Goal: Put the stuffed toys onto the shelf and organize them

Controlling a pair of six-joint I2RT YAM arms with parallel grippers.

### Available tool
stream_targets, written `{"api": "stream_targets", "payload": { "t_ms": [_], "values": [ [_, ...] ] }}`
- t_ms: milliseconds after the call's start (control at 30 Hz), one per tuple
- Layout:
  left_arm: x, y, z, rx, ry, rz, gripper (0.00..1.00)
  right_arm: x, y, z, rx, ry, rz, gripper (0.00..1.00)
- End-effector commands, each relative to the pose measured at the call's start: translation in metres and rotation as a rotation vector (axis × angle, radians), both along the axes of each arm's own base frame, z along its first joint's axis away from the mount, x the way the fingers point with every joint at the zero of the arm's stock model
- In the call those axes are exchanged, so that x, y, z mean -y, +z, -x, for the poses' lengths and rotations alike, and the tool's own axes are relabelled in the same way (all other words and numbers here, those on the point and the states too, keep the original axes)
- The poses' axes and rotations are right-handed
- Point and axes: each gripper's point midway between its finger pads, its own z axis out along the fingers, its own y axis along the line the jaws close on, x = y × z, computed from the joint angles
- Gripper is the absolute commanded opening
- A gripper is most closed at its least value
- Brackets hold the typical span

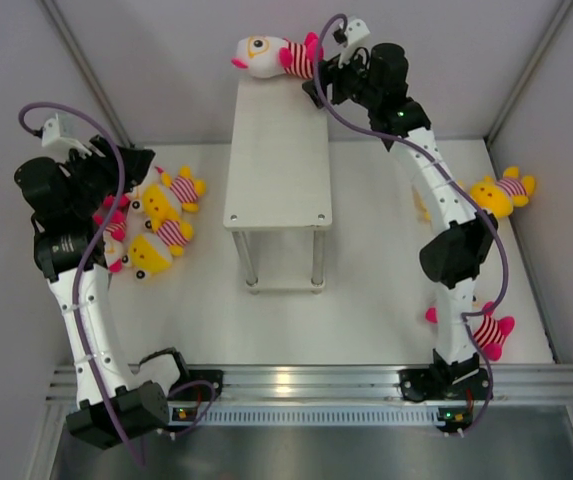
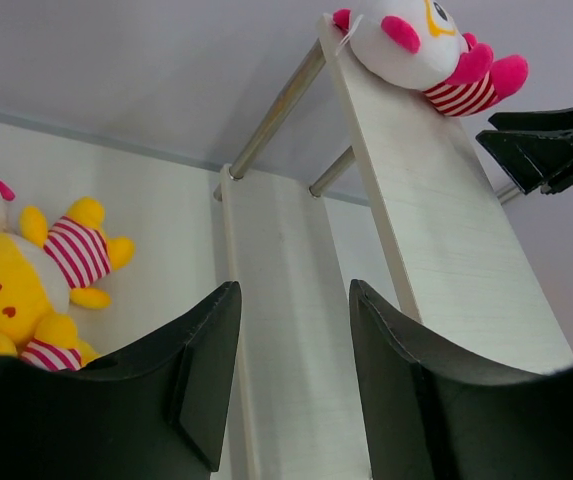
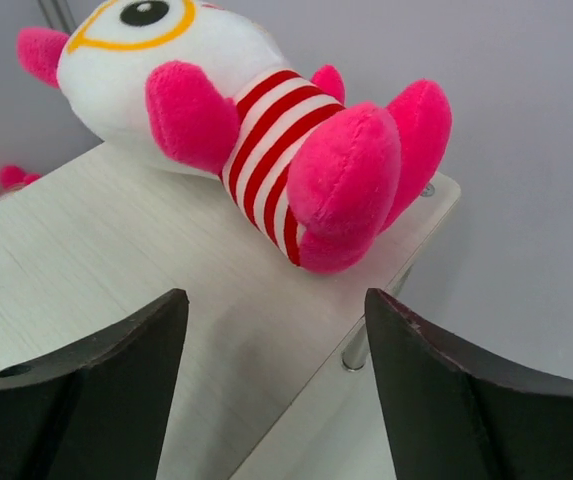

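The white shelf (image 1: pixel 276 160) stands mid-table. A white-headed stuffed toy (image 1: pixel 274 55) with pink limbs and a striped shirt lies on its far end; it also shows in the right wrist view (image 3: pixel 246 100) and the left wrist view (image 2: pixel 421 45). My right gripper (image 1: pixel 316 90) is open and empty, just right of that toy's feet above the shelf top (image 3: pixel 116 240). My left gripper (image 1: pixel 136 165) is open and empty over a heap of yellow toys (image 1: pixel 161 225) left of the shelf. Two yellow toys (image 2: pixel 26 290) show in the left wrist view, beside the shelf (image 2: pixel 446 220).
A yellow toy (image 1: pixel 501 193) lies at the right table edge. A pink-and-white toy (image 1: pixel 488 335) lies by the right arm's base, partly hidden. White-headed toys (image 1: pixel 114 228) are partly hidden under the left arm. White walls close the sides and back.
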Motion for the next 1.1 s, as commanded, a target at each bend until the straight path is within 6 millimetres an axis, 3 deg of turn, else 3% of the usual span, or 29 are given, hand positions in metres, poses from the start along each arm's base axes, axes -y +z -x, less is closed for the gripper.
{"api": "stream_targets", "payload": {
  "t_ms": [0,67,300,467,733,933,1067],
  "values": [
    [0.008,0.004,0.001,0.027,-0.045,0.003,0.53,0.007,0.065,0.012,0.121,-0.011,-0.178,0.73],
    [0.009,0.005,0.003,0.032,-0.05,0.001,0.53,0.004,0.058,0.003,0.101,-0.018,-0.212,0.75],
    [0.008,0.007,0.004,0.049,-0.043,-0.039,0.53,-0.014,0.069,-0.007,0.115,0.052,-0.399,0.75],
    [0.007,0.005,0.003,0.042,-0.042,-0.032,0.53,-0.018,0.051,-0.021,0.075,0.029,-0.443,0.68],
    [0.005,-0.001,0.0,0.035,-0.038,-0.048,0.53,-0.033,0.024,-0.017,0.089,0.078,-0.381,0.73],
    [0.005,-0.003,0.001,0.03,-0.044,-0.046,0.54,-0.023,0.031,-0.033,0.155,-0.027,-0.414,0.57],
    [0.004,0.002,0.002,0.048,-0.04,-0.07,0.54,-0.026,0.039,-0.038,0.222,-0.023,-0.387,0.54]
  ]
}}
